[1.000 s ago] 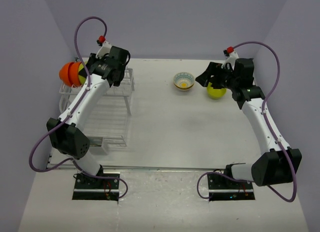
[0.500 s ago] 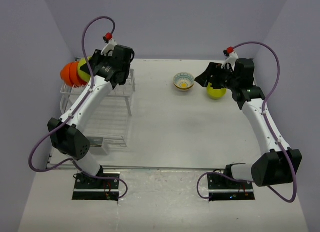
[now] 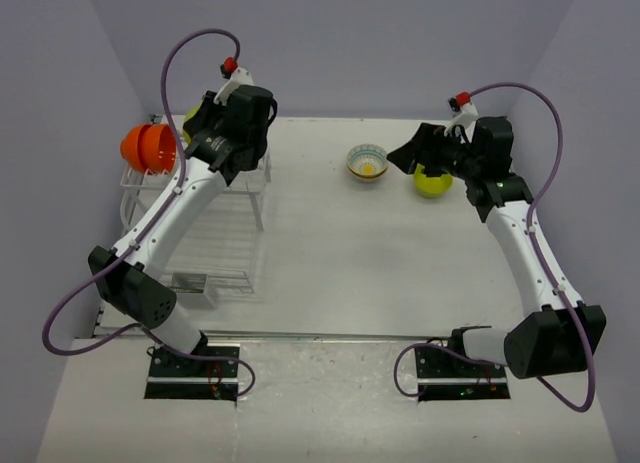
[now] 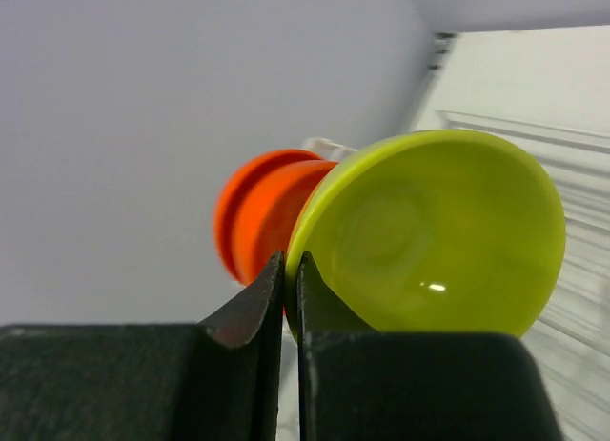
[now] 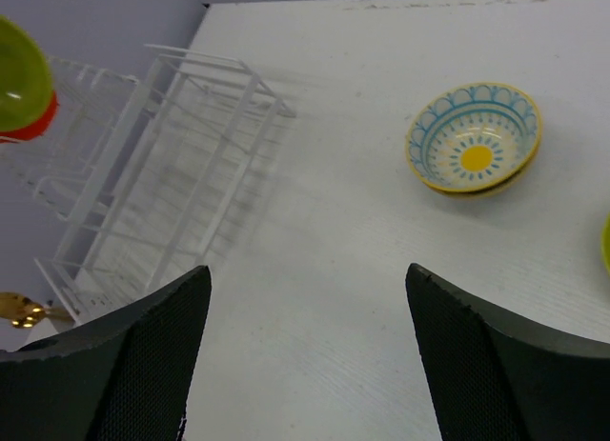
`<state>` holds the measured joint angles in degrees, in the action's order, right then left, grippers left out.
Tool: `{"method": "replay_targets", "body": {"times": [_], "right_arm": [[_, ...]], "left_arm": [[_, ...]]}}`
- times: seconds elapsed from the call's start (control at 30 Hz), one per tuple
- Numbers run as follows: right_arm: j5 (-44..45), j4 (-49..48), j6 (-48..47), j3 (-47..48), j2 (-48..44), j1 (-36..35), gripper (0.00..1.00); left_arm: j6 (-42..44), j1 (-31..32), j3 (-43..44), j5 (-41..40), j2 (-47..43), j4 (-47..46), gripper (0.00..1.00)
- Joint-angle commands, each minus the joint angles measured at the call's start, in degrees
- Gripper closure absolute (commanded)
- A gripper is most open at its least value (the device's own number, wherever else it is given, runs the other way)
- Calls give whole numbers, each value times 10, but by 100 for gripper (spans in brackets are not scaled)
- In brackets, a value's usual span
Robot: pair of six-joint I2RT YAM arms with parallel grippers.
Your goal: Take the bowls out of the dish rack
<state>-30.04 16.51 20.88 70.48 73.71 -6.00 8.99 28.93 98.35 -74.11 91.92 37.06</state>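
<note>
At the far left end of the dish rack (image 3: 228,245), a lime-green bowl (image 4: 429,241) is hanging on edge in the left gripper (image 4: 291,284), its hollow side facing the wrist camera. The two black fingers (image 4: 250,312) are pressing together on its rim, with only a thin slit showing between them. Just behind it, the orange bowls (image 4: 262,212) are standing upright, nested one against the other at the rack's far left corner. Whether the green bowl is touching them cannot be told. From above, the left arm is reaching high over the rack and is hiding most of the held bowl.

Across the table (image 3: 350,253), well apart from the rack, a patterned bowl (image 5: 474,150) is sitting upright, showing its blue-patterned inside and yellow centre. Just to its right, a second lime-green bowl (image 3: 432,182) is resting on the table. The right gripper (image 5: 307,298) is hovering by that second bowl with its fingers spread wide and nothing between them.
</note>
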Motion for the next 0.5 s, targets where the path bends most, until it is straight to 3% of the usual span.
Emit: {"method": "replay_targets", "body": {"times": [0.0, 0.1, 0.2, 0.3, 0.33, 0.47], "right_arm": [[-97, -74, 51, -21, -22, -2, 15], [-193, -209, 155, -47, -14, -19, 16], [-178, -178, 147, 6, 7, -68, 17], [-82, -107, 109, 68, 17, -136, 17], [21, -67, 95, 84, 16, -171, 17], [236, 20, 10, 179, 41, -255, 18]], "left_arm": [[-143, 5, 95, 172, -24, 98, 100], [-206, 6, 71, 328, -65, 64, 100], [-238, 10, 65, 406, -71, 48, 100], [-264, 18, 60, 468, -67, 35, 100], [-271, 20, 58, 485, -66, 30, 100], [-299, 31, 33, 584, -75, -14, 100]]}}
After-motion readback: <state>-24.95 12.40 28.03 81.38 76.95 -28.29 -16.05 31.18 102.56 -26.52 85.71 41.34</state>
